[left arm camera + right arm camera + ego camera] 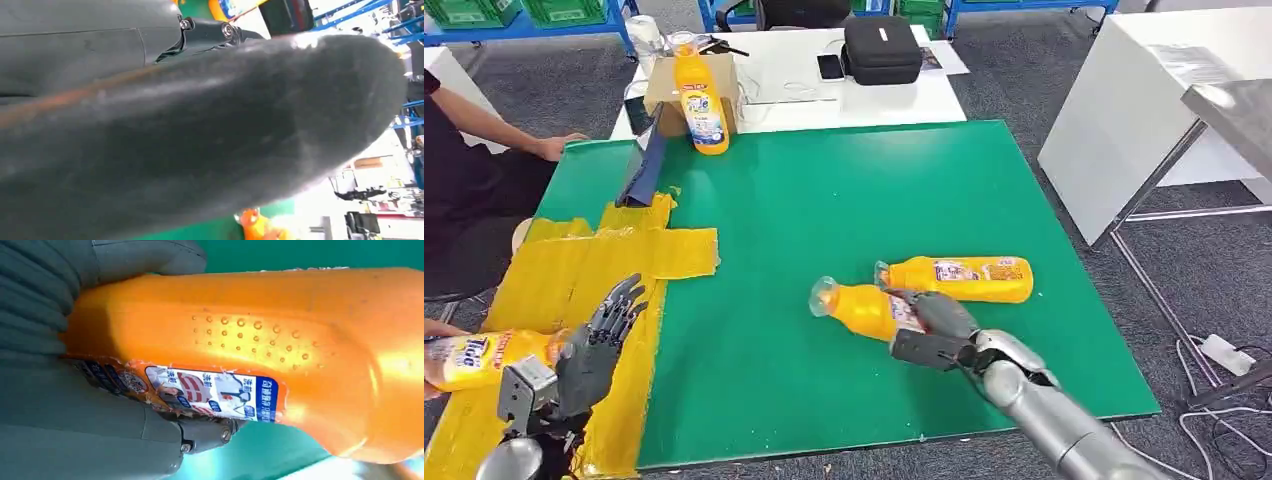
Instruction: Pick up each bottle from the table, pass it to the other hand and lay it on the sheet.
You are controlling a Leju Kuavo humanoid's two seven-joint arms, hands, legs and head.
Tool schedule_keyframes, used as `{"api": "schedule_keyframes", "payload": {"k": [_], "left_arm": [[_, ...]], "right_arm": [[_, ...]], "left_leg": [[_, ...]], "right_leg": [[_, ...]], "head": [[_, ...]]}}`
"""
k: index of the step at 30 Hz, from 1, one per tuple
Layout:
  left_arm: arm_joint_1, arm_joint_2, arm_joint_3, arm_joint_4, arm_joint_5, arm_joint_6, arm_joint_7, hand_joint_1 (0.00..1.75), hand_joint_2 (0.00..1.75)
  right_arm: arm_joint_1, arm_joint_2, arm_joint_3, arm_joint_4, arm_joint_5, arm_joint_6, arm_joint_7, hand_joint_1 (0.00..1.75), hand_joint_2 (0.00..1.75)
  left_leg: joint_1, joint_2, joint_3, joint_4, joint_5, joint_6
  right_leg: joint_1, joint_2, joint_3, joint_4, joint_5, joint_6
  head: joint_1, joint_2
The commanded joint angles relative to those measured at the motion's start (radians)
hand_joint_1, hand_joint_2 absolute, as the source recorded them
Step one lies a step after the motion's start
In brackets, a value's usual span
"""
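Head view, nearest first, placing everything from the green mat [844, 200]. At the mat's near left corner the left hand [594, 345] hangs over the yellow sheet [574, 290] with its fingers spread and nothing in them. Just beside it, a bottle is held on its side at the sheet's outer edge, in a person's hand.

On the mat's near right part, the right hand [934, 325] is clamped around the lower body of an orange bottle [864, 308], cap end pointing toward the sheet; the right wrist view shows grey fingers wrapped against its label. Whether it is lifted off the mat I cannot tell. Just beyond, and close to it, a second bottle [959, 279] lies on its side.

Just inside the mat's far left edge a third bottle [702, 100] stands upright against a cardboard box [674, 95].

The risks, as I judge them: the grip sits low on a smooth, tapering body, so the bottle could twist or slip during the handover. Lifting carelessly could knock the neighbouring bottle and roll it toward the mat's edge. The person's fingers near the sheet could also be in the way.
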Motion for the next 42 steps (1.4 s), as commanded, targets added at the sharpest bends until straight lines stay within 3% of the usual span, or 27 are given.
{"api": "schedule_keyframes", "payload": {"k": [1,2,9,17,18,23,42], "left_arm": [[0.066,-0.106,-0.011,-0.122,0.064,-0.061,0.035,0.0,0.0],[0.074,-0.113,-0.028,-0.147,0.071,-0.062,0.038,0.0,1.75],[0.087,-0.109,-0.133,-0.231,0.082,-0.032,0.059,0.0,1.75],[0.073,-0.12,-0.165,-0.23,0.062,-0.005,0.039,0.0,1.75],[0.05,-0.129,-0.223,-0.224,0.057,0.017,0.047,0.0,1.75],[0.009,-0.121,-0.291,-0.208,0.048,0.056,0.044,0.0,1.75],[-0.02,-0.119,-0.287,-0.171,0.078,0.043,0.048,0.0,1.75]], "right_arm": [[0.239,0.269,-0.331,-0.382,-0.219,0.043,-0.045,1.75,1.75],[0.246,0.29,-0.33,-0.407,-0.225,0.037,-0.04,1.75,1.75],[0.218,0.358,-0.248,-0.34,-0.196,0.017,-0.023,1.75,1.75],[0.194,0.39,-0.21,-0.276,-0.191,0.022,-0.025,1.75,1.75],[0.149,0.443,-0.148,-0.183,-0.196,0.028,-0.027,1.75,1.75],[0.097,0.485,-0.054,-0.06,-0.196,0.026,-0.023,1.75,1.75],[0.08,0.516,0.034,0.056,-0.175,0.034,-0.015,1.75,1.75]], "left_leg": [[0.001,-0.007,-0.011,-0.001,0.003,-0.002],[0.001,-0.01,-0.015,-0.001,0.005,0.0],[0.002,-0.013,-0.03,0.001,0.009,0.001],[0.002,-0.014,-0.03,0.0,0.009,0.001],[0.002,-0.013,-0.031,0.0,0.009,0.001],[0.002,-0.015,-0.031,-0.001,0.011,0.0],[0.001,-0.015,-0.032,-0.001,0.011,0.0]], "right_leg": [[0.002,-0.002,-0.009,0.0,0.001,-0.004],[0.002,-0.004,-0.012,0.0,0.0,-0.003],[0.002,-0.01,-0.024,0.001,0.003,-0.003],[0.002,-0.01,-0.024,0.001,0.003,-0.003],[0.001,-0.01,-0.025,0.001,0.003,-0.003],[0.002,-0.01,-0.025,0.0,0.003,-0.004],[0.001,-0.012,-0.026,0.0,0.003,-0.003]], "head": [[0.0,0.0],[0.001,0.0],[0.001,0.0],[0.001,0.0],[0.001,0.0],[0.001,0.0],[0.001,0.0]]}}
